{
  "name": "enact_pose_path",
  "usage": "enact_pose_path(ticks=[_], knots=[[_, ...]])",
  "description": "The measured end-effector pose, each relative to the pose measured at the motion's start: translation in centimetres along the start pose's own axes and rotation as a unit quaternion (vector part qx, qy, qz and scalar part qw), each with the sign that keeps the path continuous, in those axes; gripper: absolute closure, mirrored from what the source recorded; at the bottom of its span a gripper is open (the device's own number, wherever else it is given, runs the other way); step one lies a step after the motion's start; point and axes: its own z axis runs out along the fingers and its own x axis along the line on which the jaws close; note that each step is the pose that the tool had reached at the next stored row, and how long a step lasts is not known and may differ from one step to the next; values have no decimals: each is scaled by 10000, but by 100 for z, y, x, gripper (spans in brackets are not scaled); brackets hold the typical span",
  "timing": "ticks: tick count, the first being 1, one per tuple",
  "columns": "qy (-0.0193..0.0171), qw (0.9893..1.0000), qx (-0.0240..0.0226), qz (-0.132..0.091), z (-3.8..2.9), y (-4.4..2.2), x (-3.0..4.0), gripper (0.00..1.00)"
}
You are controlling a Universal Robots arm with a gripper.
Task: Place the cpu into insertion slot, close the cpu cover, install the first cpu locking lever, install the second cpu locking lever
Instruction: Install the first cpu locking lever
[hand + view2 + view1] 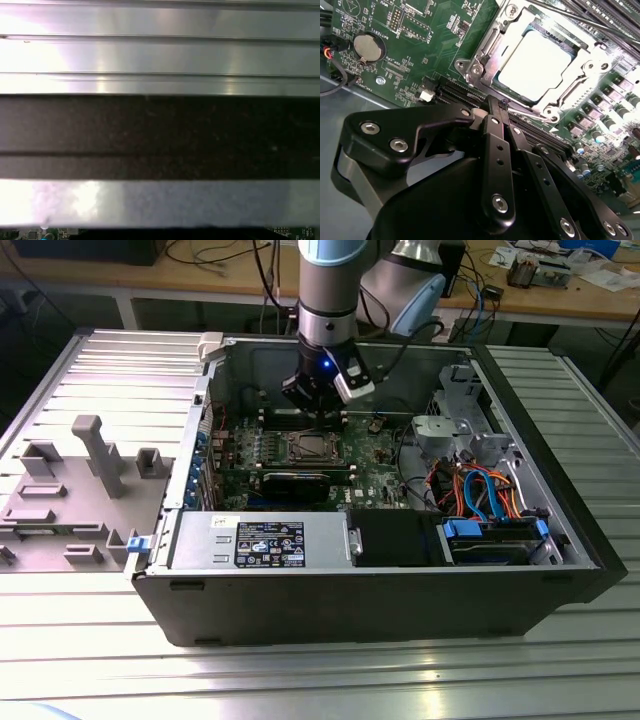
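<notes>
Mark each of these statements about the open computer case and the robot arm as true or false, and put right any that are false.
1. The cpu sits in the insertion slot. True.
2. The cpu cover lies down around the chip. True.
3. The gripper carries the cpu. False: the chip is in the socket, apart from the gripper.
4. The gripper hangs over the grey tray outside the case. False: it is inside the case, above the motherboard.
5. A round coin battery sits on the board. True.

The cpu [535, 62] lies in the insertion slot [485, 50] on the motherboard [375, 455], the cpu cover [580, 52] framing it. The gripper [318, 405] hangs just behind the slot, inside the computer case [350, 590].
</notes>
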Motion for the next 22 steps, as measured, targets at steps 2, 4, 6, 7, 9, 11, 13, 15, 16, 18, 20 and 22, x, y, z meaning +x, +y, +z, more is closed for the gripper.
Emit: enact_pose_path(ticks=[2, 4, 6, 7, 9, 11, 13, 15, 16, 18, 20, 22], knots=[[0, 10000, 0, 0, 31, -2, -1, 89], [0, 10000, 0, -1, 54, -4, -1, 89], [1, 10000, 1, 0, 60, -4, -1, 89], [1, 10000, 1, 0, 59, -4, -1, 89], [0, 10000, 0, 0, 61, -4, -2, 89], [0, 10000, -1, 0, 59, -3, -2, 89], [-1, 10000, -1, -1, 48, -3, -2, 89], [0, 10000, -1, -1, 44, -3, -4, 89], [0, 10000, 1, -1, 46, -3, -6, 89], [0, 10000, 15, -1, 60, -4, -8, 89], [2, 10000, 41, -2, 72, -6, -9, 89], [3, 10000, 52, -2, 75, -7, -9, 89]])
